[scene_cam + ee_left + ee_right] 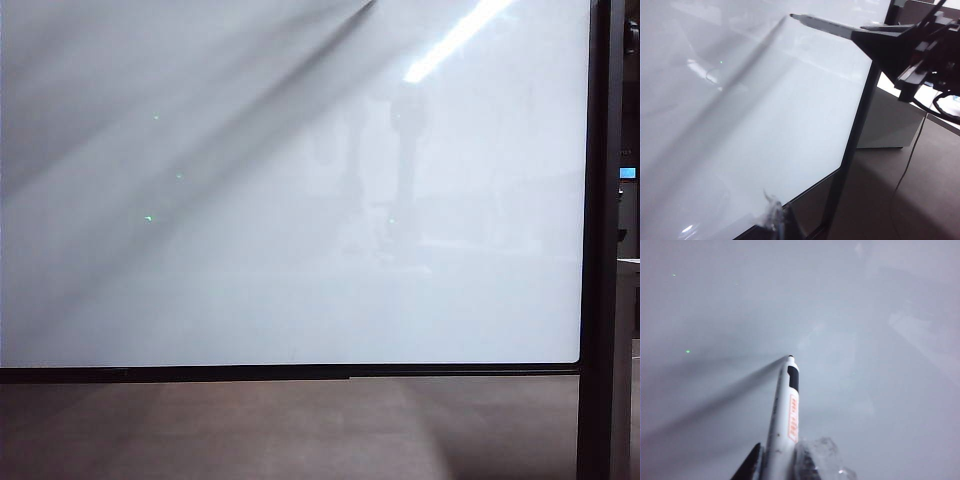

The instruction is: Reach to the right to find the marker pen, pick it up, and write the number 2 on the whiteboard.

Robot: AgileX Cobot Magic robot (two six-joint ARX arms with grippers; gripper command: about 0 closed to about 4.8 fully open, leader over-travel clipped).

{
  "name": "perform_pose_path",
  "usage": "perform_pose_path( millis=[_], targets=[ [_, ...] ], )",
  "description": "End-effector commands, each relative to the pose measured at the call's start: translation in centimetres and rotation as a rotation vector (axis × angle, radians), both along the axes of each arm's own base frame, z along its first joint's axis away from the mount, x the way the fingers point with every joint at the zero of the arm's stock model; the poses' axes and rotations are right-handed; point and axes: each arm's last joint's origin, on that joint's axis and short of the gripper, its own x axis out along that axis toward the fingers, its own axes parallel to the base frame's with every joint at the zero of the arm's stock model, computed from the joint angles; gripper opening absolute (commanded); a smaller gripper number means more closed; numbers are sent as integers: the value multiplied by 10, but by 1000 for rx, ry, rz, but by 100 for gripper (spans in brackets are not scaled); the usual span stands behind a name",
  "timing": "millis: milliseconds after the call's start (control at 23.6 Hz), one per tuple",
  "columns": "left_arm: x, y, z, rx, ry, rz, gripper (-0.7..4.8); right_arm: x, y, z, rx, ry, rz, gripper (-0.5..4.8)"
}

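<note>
The whiteboard (300, 200) fills the exterior view, and neither gripper shows there. In the right wrist view my right gripper (780, 465) is shut on the marker pen (786, 410), a white barrel with an orange label. Its dark tip meets its own shadow on the whiteboard (865, 365). The left wrist view shows the same marker pen (820, 23) sticking out of the right gripper (862, 34) against the whiteboard (740, 125). Of my left gripper (779, 222) only one wrapped fingertip shows, low by the board's lower edge. No number 2 is in view.
A dark frame post (600, 240) runs down the board's right side, with a thin dark rail (300, 373) along the lower edge. Beyond the post stand a grey box (890, 120) and hanging cables (910, 160). Brown floor (300, 430) lies below.
</note>
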Motion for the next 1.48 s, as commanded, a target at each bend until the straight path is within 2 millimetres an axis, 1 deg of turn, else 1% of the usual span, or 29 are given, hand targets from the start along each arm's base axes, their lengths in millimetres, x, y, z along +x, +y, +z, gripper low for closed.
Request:
perform_pose_path(
  millis=[42,1272,1484],
  targets=[
    [0,0,2,-6,-15,-9,-5,-1,0,4,15,-20,6,18],
    [0,0,2,-5,-14,-11,-5,3,1,0,10,-14,-6,18],
    [0,0,2,-5,-14,-11,-5,3,-1,0,14,-11,-65,18]
  ],
)
